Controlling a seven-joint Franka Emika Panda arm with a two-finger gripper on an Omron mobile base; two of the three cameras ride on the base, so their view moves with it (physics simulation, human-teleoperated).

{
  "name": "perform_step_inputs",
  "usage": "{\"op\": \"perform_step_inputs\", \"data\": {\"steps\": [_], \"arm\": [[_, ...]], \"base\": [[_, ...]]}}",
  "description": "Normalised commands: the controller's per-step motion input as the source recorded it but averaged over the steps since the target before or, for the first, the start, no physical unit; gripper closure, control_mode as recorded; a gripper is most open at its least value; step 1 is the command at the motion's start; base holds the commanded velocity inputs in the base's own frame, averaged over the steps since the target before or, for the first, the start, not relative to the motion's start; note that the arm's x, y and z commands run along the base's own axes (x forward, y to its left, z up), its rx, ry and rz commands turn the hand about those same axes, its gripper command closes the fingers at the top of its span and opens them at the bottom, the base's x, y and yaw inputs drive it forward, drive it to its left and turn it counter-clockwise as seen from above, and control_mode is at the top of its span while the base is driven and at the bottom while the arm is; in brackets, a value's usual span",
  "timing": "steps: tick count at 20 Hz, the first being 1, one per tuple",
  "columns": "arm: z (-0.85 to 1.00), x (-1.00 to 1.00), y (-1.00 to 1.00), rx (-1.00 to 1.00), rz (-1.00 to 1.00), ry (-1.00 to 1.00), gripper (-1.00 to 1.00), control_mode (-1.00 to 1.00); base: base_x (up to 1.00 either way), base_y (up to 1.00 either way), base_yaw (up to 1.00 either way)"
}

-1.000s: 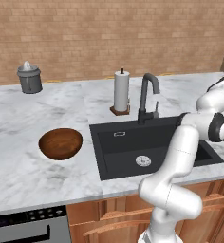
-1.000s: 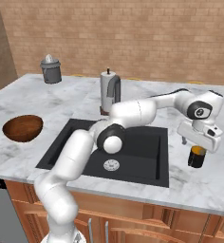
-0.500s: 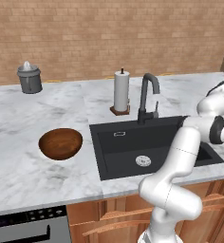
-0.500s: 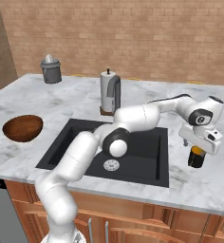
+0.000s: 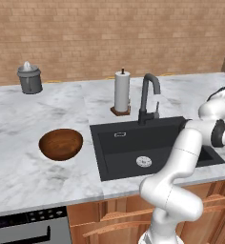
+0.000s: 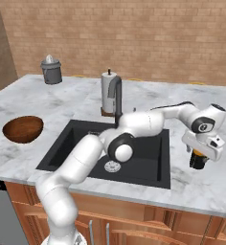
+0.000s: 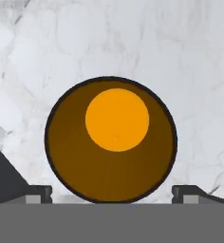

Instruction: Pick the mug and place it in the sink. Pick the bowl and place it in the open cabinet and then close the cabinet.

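Observation:
The mug (image 7: 110, 142) is dark brown outside and orange inside. It stands upright on the marble counter just right of the black sink (image 6: 72, 143). My gripper (image 7: 111, 193) is open and right over it, with a fingertip (image 7: 38, 193) on each side of the rim. In the right base view the gripper (image 6: 198, 157) sits low over the mug (image 6: 197, 163). The brown wooden bowl (image 5: 60, 143) rests on the counter left of the sink (image 5: 128, 152), and it is also in the right base view as the bowl (image 6: 22, 129). The cabinet is in view below the counter.
A dark gooseneck faucet (image 5: 148, 97) and a paper towel roll (image 5: 121, 90) stand behind the sink. A grey juicer (image 5: 29, 78) sits at the far left by the brick wall. The counter's front edge runs close to the mug.
The hand has come down over the mug, so its fingers now straddle the rim. Mug and bowl have not moved.

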Motion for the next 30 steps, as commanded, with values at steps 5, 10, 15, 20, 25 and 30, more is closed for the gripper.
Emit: {"op": "perform_step_inputs", "data": {"steps": [5,10,15,20,25,30], "arm": [[-0.29,0.00,-0.07,0.00,0.00,0.01,-1.00,-1.00],[-0.05,0.00,0.00,0.00,0.00,0.00,-1.00,-1.00],[-0.19,0.02,0.00,0.00,0.00,0.00,-1.00,-1.00],[-0.30,0.10,0.00,0.00,0.00,0.00,1.00,-1.00],[-0.21,0.13,0.00,0.00,0.00,0.00,1.00,-1.00],[-0.11,0.08,0.00,0.00,0.00,0.00,1.00,-1.00]], "base": [[0.00,0.00,0.00],[0.00,0.00,0.00],[0.00,0.00,0.00],[0.00,0.00,0.00],[0.00,0.00,0.00],[0.00,0.00,0.00]]}}
